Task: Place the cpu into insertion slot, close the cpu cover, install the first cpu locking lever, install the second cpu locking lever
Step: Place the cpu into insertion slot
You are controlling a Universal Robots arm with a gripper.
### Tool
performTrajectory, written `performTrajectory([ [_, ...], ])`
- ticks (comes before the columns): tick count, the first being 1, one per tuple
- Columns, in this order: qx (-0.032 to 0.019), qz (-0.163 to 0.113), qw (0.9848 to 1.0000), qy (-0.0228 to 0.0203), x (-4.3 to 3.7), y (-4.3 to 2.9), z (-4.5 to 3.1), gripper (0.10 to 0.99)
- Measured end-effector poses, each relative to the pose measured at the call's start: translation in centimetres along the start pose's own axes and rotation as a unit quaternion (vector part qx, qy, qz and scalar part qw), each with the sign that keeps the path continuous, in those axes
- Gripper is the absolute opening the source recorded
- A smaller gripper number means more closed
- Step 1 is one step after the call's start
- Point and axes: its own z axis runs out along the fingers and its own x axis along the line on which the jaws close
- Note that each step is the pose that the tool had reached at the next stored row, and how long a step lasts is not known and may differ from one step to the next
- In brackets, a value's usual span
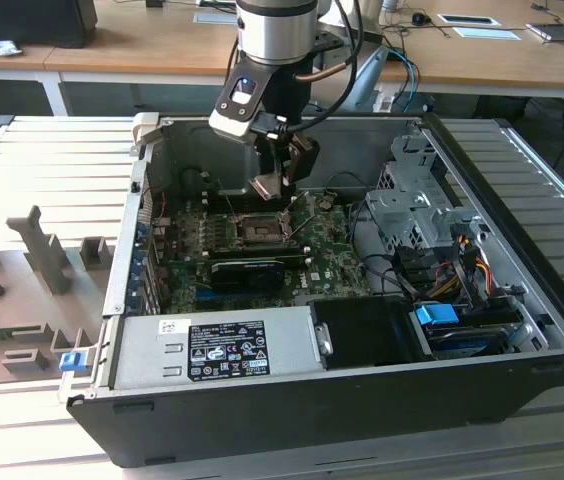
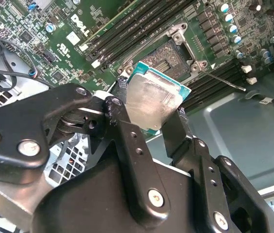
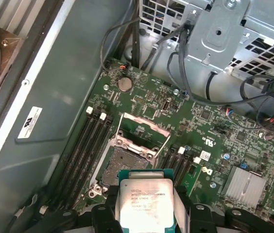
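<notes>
One cpu (image 3: 145, 203), tilted, lid up, in pincer (image 2: 149, 110) above socket (image 3: 127, 162).

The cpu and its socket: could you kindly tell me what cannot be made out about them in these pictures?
Underside of the cpu: faces away in both wrist views, contacts unseen.
Sides of the cpu: covered by the pincer gripping it, second wrist view.
Near part of the socket: hidden behind the cpu, first wrist view.
Socket pins: too small to tell in the exterior view.
</notes>
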Motion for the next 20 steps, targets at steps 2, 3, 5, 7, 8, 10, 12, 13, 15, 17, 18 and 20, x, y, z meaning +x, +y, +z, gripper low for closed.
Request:
performTrajectory([
  [2,0.0,0.006,1.0,-0.0005,0.0,0.0,0.0,0.533],
  [3,-0.0001,0.007,1.0,-0.0006,0.0,0.0,0.0,0.533],
  [5,-0.0002,0.013,0.9999,-0.0011,0.0,0.0,0.0,0.533],
  [7,-0.0002,0.017,0.9999,-0.0014,0.0,0.0,0.01,0.533],
  [8,-0.0002,0.018,0.9998,-0.0015,0.0,0.0,0.01,0.533],
  [10,-0.0003,0.019,0.9998,-0.0016,0.0,0.0,0.02,0.533],
  [12,-0.0003,0.022,0.9998,-0.0018,0.0,0.0,0.02,0.533],
  [13,-0.0003,0.023,0.9997,-0.0019,0.0,0.0,0.03,0.533],
  [15,-0.0004,0.026,0.9997,-0.0022,0.0,0.0,0.04,0.533],
  [17,-0.0004,0.029,0.9996,-0.0024,0.0,0.0,0.05,0.533],
  [18,-0.0005,0.031,0.9995,-0.0026,0.0,0.0,0.05,0.533],
  [20,-0.0005,0.037,0.9993,-0.0034,0.01,0.0,0.09,0.533],
])
